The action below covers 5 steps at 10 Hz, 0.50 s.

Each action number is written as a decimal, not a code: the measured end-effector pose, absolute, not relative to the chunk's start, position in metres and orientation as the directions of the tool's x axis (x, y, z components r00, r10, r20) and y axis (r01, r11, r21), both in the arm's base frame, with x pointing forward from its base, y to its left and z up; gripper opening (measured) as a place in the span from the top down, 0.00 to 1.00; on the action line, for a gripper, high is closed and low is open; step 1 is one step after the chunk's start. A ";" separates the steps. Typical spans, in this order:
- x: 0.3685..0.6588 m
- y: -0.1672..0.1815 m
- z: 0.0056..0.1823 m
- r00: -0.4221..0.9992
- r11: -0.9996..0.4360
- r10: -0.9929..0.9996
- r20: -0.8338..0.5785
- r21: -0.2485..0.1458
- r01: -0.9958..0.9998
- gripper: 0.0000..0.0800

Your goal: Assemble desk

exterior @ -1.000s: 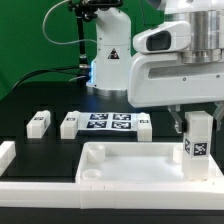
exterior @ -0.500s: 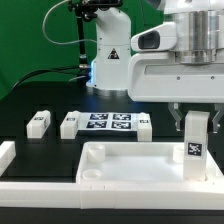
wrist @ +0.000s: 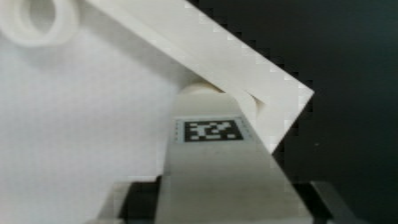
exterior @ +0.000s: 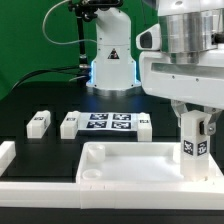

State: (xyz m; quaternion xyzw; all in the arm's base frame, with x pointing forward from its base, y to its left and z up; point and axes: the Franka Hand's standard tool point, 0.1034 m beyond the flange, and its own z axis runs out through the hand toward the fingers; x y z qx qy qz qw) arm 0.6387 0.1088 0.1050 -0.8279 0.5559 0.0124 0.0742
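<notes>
The white desk top (exterior: 125,172) lies at the front with its raised rim up. My gripper (exterior: 193,122) is shut on a white block leg (exterior: 192,146) with a tag and holds it upright at the top's corner on the exterior view's right. In the wrist view the leg (wrist: 217,160) sits between my fingers (wrist: 143,200), its far end at the top's corner rim (wrist: 231,70). Three more legs lie on the table: one (exterior: 38,122) at the left, one (exterior: 68,124) beside it, one (exterior: 143,124) further right.
The marker board (exterior: 108,123) lies flat between the loose legs. A white L-shaped rail (exterior: 20,170) runs along the table's front and left. The robot base (exterior: 112,60) stands at the back before a green backdrop.
My gripper has turned about its vertical axis with the leg in it. The leg stays upright at the desk top's right corner.
</notes>
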 end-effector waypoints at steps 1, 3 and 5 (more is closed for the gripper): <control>0.639 0.108 0.105 0.335 -0.323 -0.934 -0.122 -0.108 -0.940 0.64; 0.638 0.111 0.105 0.223 -0.211 -0.965 -0.139 -0.094 -0.973 0.64; 0.638 0.112 0.105 0.130 -0.118 -0.979 -0.155 -0.084 -0.989 0.64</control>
